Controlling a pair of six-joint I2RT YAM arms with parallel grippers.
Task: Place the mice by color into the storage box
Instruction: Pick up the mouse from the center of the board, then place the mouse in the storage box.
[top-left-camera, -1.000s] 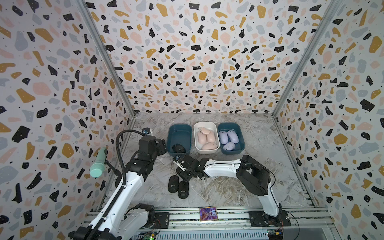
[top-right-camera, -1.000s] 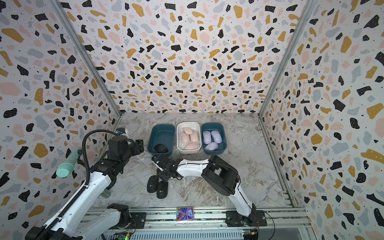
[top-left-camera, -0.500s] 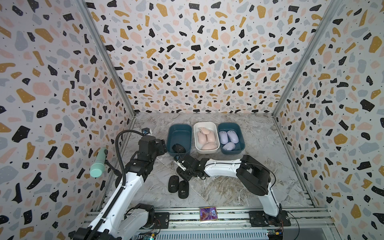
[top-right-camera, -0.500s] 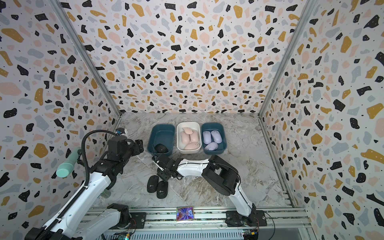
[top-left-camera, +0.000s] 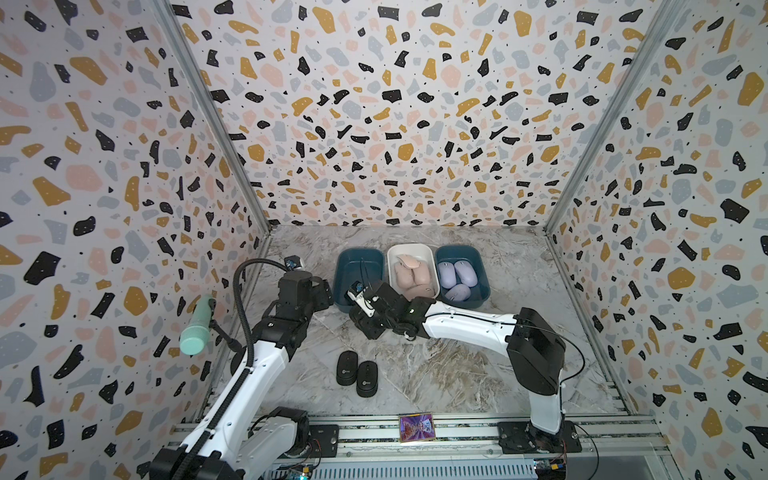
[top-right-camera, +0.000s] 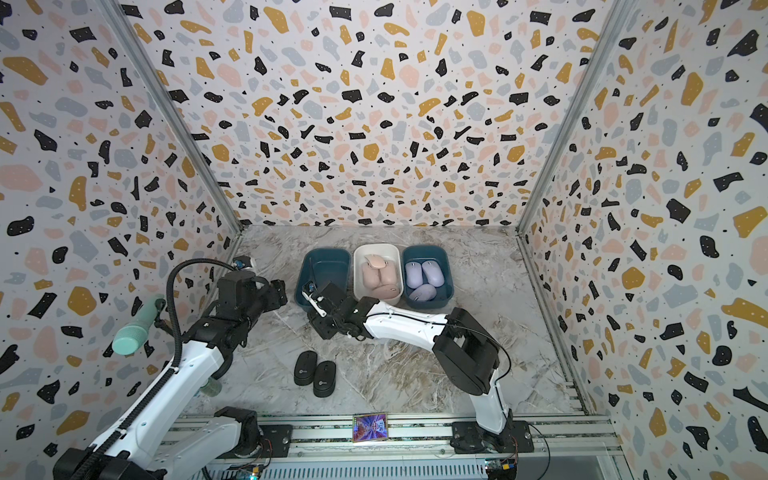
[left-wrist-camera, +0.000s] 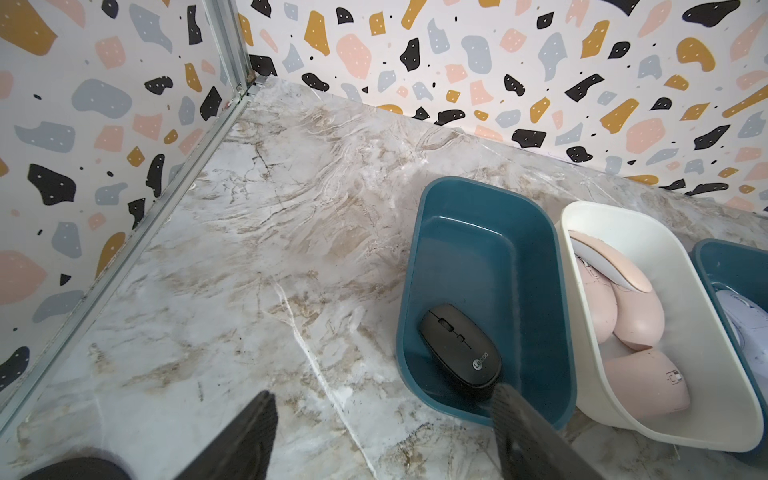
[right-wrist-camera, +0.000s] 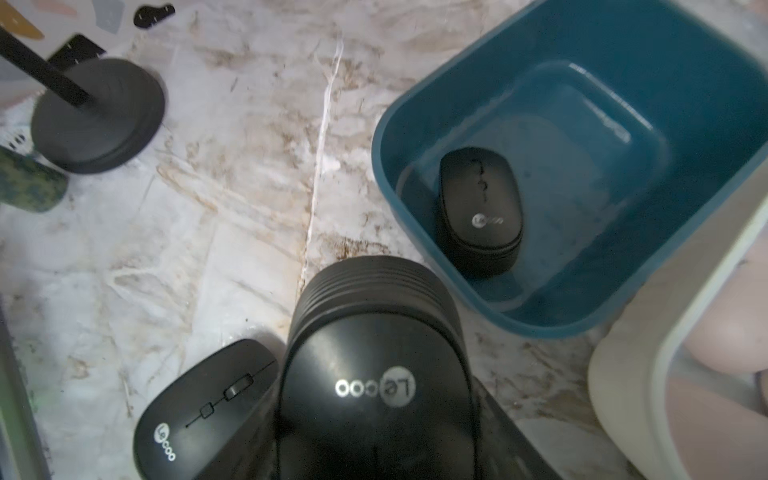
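**right arm: move held black mouse into left bin**

1. grip. the right gripper is closed on a black mouse. the mouse sits between the jaws and appears clear of the table. in both top views the gripper hides it.

2. key relation. the left bin lies ahead of the jaws, toward the rear wall, with its near rim just beside the held mouse. the mouse's long axis runs along the line of the jaws, logo end leading, at a slant to the bin's length. likely move: lift over the near rim, advance, release.

3. arm choice. the right arm is nearer and already loaded.

4. obstructions. a binned mouse occupies the near end of the left bin. the far end is free, so a drop further in looks safer. the left gripper stands mostly open and empty, just beside the bin on its left. one finger overlaps the rim in the left wrist view; contact cannot be told.

5. surroundings. a table mouse and its twin lie side by side, on the rail side of the right gripper. the white bin, against the left bin, holds pink mice. the right bin holds lilac mice.
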